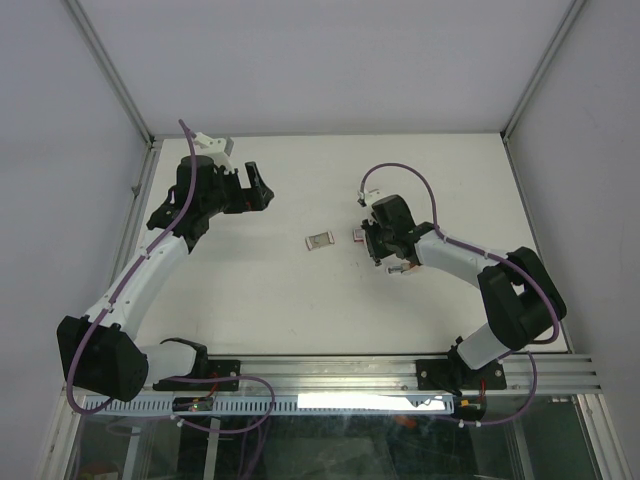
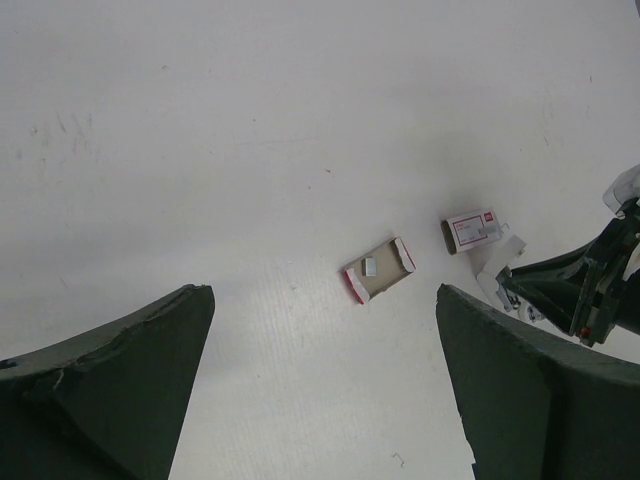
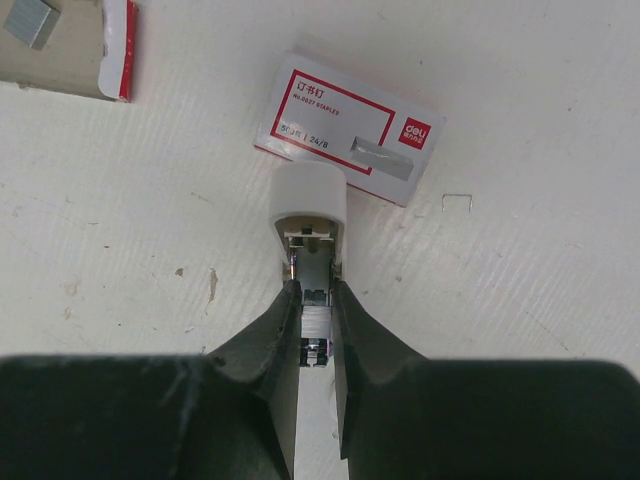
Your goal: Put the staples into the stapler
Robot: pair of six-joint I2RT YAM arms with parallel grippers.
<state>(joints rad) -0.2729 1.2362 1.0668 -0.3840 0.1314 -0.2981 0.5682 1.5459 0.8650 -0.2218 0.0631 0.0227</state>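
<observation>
In the right wrist view my right gripper [image 3: 311, 290] is shut on the stapler [image 3: 310, 200], gripping its open metal channel by both sides. The stapler's white rounded end points at the red-and-white sleeve [image 3: 330, 115]. A silvery strip of staples [image 3: 380, 160] is printed on that sleeve. The greyish inner tray [image 3: 70, 60] sits at the upper left with a real strip [image 3: 28, 20] in it. From above, the tray [image 1: 318, 241], sleeve [image 1: 358, 235] and right gripper [image 1: 383, 255] lie mid-table. My left gripper [image 1: 262, 192] hangs open to the left, holding nothing.
A single loose staple [image 3: 456, 200] lies on the white table just right of the sleeve. The left wrist view shows the tray [image 2: 378, 270], the sleeve [image 2: 472, 230] and the right gripper's fingers [image 2: 570, 285] ahead of my open left gripper [image 2: 322, 295]. Walls enclose the table.
</observation>
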